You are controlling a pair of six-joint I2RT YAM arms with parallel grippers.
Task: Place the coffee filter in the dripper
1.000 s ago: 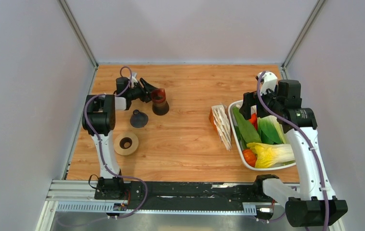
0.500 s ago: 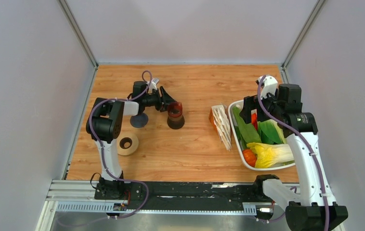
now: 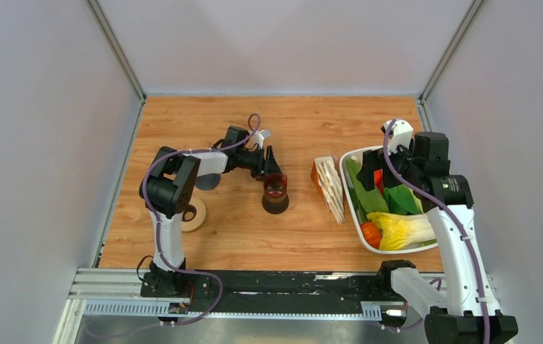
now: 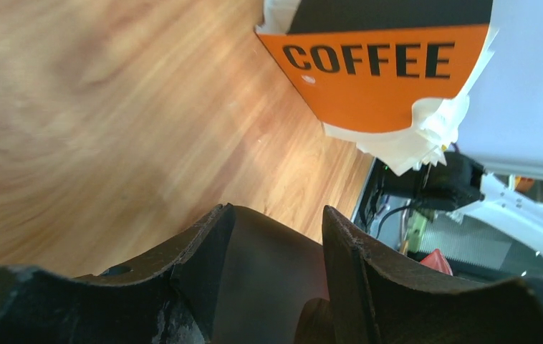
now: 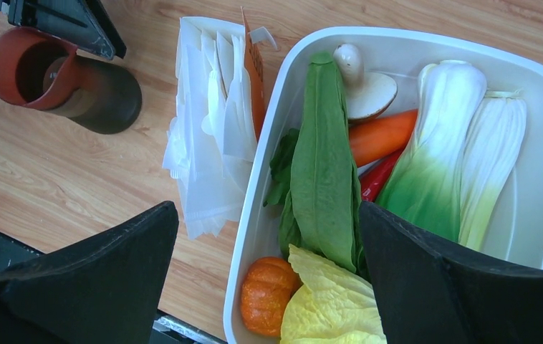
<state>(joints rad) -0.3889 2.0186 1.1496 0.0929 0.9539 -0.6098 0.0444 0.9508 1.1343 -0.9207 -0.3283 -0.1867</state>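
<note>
**Progress.** The task is at its start. No single coffee filter has been separated. The only filters you can see are in the upright stack of filters. It stands on the counter below the right pincer, on the side towards the left pincer. The dripper sits to the left of the left pincer, partly hidden under that arm's forearm. The part that shows carries no paper, and its inside cannot be seen.

**Pincers.**
- The left pincer is clenched on the dark brown vessel near its red rim. In the left wrist view the dark body fills the gap between the fingers. This vessel is being carried across the counter.
- The right pincer is released, jaws wide, grasping nothing. It hovers over the line where the stack meets the white tray.

**Remaining, as judged.** Free the left pincer of the vessel. Lift one filter from the stack, carry it to the dripper and seat it inside.

**Containers.**
- The white tray, under the right pincer, holds:
  - a long green leaf
  - a mushroom
  - a carrot
  - a red pepper, mostly covered
  - two bok choy
  - a small orange pumpkin
  - a yellow-green leafy head
- The dark brown vessel has a dark interior, and you cannot tell what it contains.
</note>
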